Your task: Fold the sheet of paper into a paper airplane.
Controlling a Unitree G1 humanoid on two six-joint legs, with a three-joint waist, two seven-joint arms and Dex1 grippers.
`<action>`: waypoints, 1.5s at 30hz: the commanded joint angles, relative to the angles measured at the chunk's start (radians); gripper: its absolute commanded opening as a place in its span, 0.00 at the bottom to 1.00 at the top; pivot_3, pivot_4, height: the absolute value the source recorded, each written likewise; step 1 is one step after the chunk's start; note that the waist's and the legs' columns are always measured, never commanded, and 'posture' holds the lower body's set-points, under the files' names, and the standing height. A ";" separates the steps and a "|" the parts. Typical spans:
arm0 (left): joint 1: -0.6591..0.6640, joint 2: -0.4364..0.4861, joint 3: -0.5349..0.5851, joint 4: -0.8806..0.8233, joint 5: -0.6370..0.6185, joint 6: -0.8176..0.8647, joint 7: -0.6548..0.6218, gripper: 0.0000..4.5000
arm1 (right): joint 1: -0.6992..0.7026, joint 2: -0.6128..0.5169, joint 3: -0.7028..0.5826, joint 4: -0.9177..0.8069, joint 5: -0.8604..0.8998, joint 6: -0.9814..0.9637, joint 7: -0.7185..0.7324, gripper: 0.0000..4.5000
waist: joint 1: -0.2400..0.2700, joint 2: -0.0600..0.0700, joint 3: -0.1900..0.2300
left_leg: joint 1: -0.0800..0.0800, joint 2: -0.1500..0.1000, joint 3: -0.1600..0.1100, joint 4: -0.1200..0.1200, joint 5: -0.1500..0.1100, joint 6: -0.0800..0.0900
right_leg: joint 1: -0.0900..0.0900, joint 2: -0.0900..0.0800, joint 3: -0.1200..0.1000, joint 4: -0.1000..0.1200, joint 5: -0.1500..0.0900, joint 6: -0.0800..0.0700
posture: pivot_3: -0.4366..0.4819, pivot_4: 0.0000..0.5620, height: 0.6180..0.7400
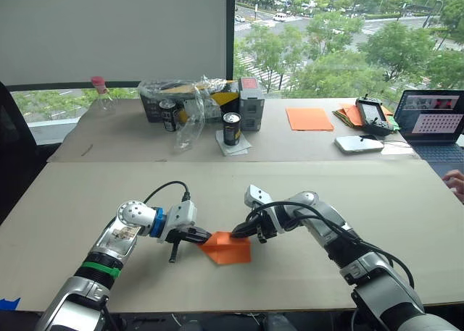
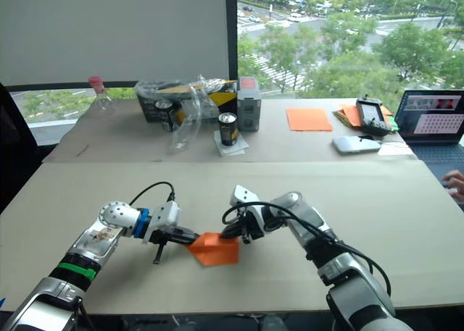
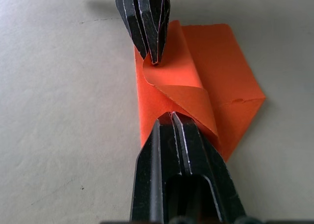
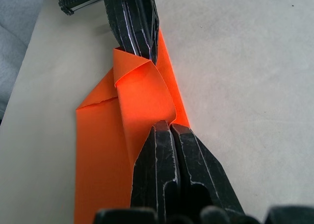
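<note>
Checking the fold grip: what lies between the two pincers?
A curled flap of the creased bright-orange sheet of paper spans from the left pincer to the right pincer, seen in both wrist views.

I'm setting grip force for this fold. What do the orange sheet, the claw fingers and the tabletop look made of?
The sheet looks like thin matte paper: its flap curls softly and holds creases. The fingers of the left claw look like hard black plastic or metal, slightly glossy, with scuffed pale edges; which one is unclear. The tabletop looks like matte beige board, perhaps cardboard.
</note>
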 commanded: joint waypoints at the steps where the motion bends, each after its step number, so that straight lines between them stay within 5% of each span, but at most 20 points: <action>1: 0.036 0.041 0.007 -0.013 0.020 0.058 0.011 0.00 | 0.000 0.012 0.033 0.076 -0.060 -0.016 -0.012 0.00 | -0.003 0.000 0.000 | 0.001 0.000 0.000 0.000 0.000 0.001 | 0.001 0.000 0.000 0.000 0.000 0.000 | 0.48 0.27 0.79; 13: 0.049 0.107 0.245 -0.358 -0.330 0.515 0.039 0.00 | 0.008 0.030 0.050 0.114 -0.085 -0.044 0.004 0.00 | -0.016 0.000 0.000 | 0.004 0.003 -0.001 -0.002 -0.002 0.003 | 0.003 0.004 0.000 0.000 -0.001 -0.001 | 0.48 0.27 0.79; 24: 0.081 0.070 0.061 -0.325 -0.129 0.343 0.090 0.00 | 0.016 0.028 0.041 0.101 -0.088 -0.036 0.004 0.00 | -0.020 0.000 0.000 | 0.006 0.003 -0.001 -0.004 -0.002 0.003 | 0.004 0.004 0.000 -0.001 -0.002 -0.002 | 0.48 0.27 0.79; 45: 0.152 0.057 -0.008 -0.148 -0.002 0.141 0.096 0.00 | 0.014 0.018 0.031 0.085 -0.091 -0.029 -0.006 0.00 | -0.014 0.000 0.000 | 0.011 0.003 0.000 -0.009 -0.002 0.003 | 0.007 0.004 0.001 -0.003 -0.002 -0.003 | 0.48 0.27 0.79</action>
